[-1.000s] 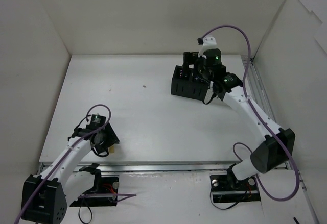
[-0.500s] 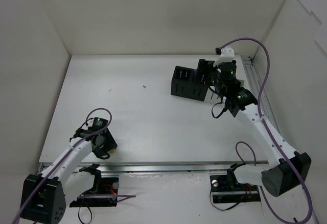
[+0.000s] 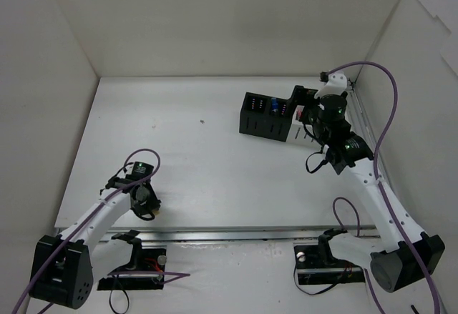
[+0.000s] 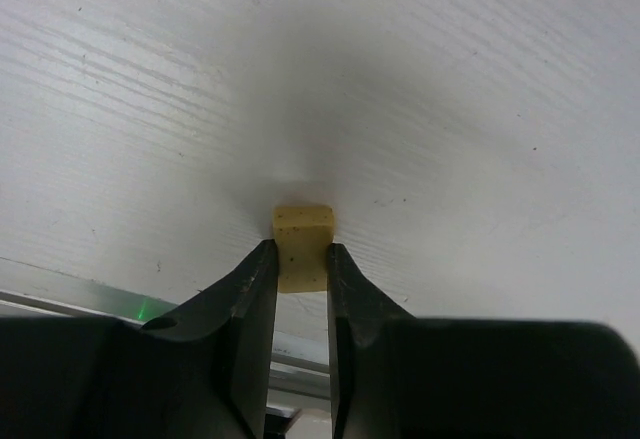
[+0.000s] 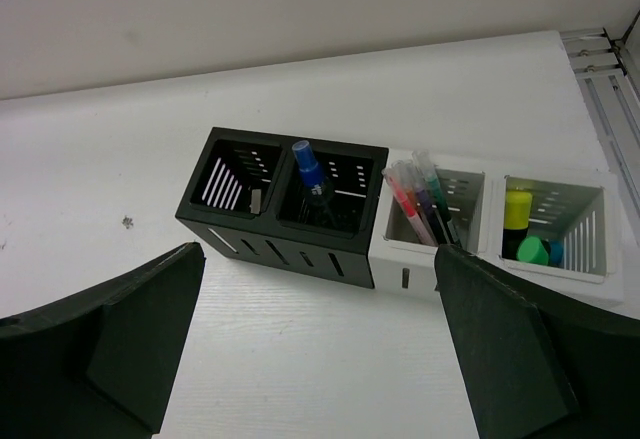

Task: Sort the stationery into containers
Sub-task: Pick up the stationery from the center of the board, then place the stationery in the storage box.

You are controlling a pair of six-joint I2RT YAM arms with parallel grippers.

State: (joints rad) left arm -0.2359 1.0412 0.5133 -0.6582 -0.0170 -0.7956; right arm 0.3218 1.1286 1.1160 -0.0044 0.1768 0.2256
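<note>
Well apart from the black container [image 3: 261, 119], the left gripper [image 4: 301, 259] has clamped the beige eraser [image 4: 303, 224]. The right gripper [image 5: 320, 309], jaws apart, has retreated from that container. Eraser transport can begin.

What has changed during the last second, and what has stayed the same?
The right hand, open, swung rightward off the black box. The left hand shifted slightly and closed on the beige eraser. The black box and the white box stayed put.

White table [image 3: 200, 164]: black box [image 5: 262, 240], white boxes [image 5: 398, 257], eraser [image 4: 303, 231].
</note>
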